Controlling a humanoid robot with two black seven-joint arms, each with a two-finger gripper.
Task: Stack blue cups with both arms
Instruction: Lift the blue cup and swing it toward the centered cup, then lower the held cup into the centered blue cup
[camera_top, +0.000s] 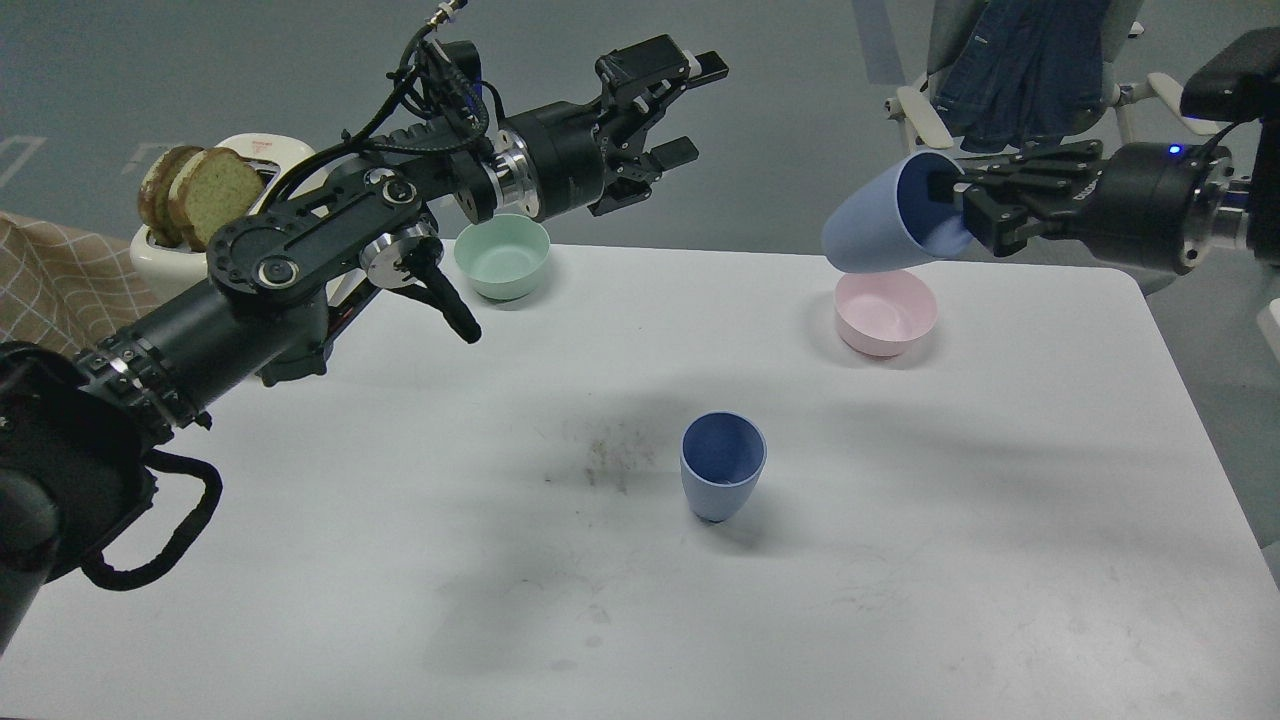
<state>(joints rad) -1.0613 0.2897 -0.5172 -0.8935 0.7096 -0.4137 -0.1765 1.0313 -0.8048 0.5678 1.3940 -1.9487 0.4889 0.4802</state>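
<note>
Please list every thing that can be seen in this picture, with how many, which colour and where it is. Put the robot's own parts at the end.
held cup: 1, light blue, tilted in the air above the pink bowl, gripped at its rim
standing cup: 1, light blue, upright at the table's middle
pink bowl: 1, pink, far right of the table
green bowl: 1, mint green, far edge of the table
toaster: 1, cream, far left, holding bread slices
table: 1, white, with a dark smudge
cloth: 1, beige checked, left edge
chair: 1, white, behind the table, blue garment on it
left gripper: 1, black, open, raised, empty
right gripper: 1, black, closed on the held cup
</note>
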